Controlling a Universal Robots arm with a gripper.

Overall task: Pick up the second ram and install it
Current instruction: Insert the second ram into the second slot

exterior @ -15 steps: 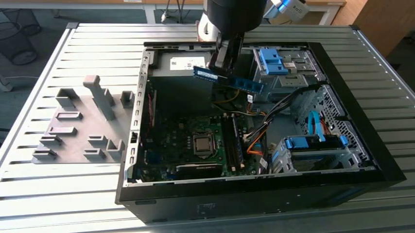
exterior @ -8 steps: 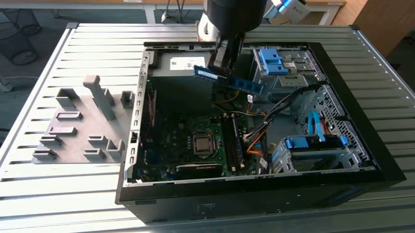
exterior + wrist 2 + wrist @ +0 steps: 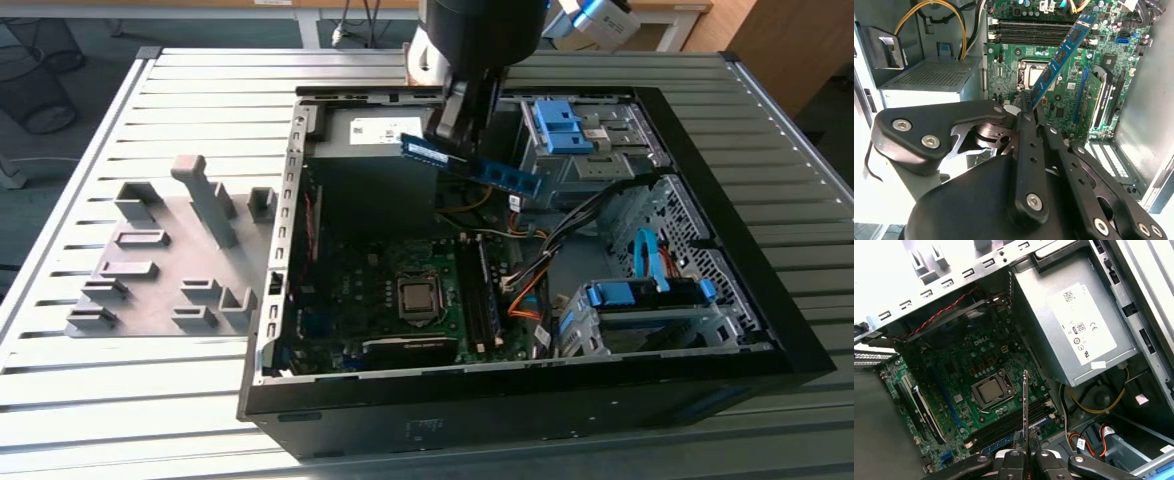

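Above the open computer case (image 3: 287,330), held clear of the motherboard (image 3: 387,300): second ram (image 3: 474,165), pinched near its middle by gripper (image 3: 447,140), fingers closed narrow on it. Slanting away from the fingers over the green board in the second wrist view (image 3: 1061,52); seen edge-on over the processor socket (image 3: 991,390) in the first wrist view (image 3: 1025,410). Not touching the memory slots (image 3: 1029,32). Beside the case on the slatted table (image 3: 174,110), at the exterior view's left: grey holder blocks (image 3: 174,250).

exterior view looks down from afar; both wrist views share the motherboard (image 3: 1064,55) (image 3: 979,375).
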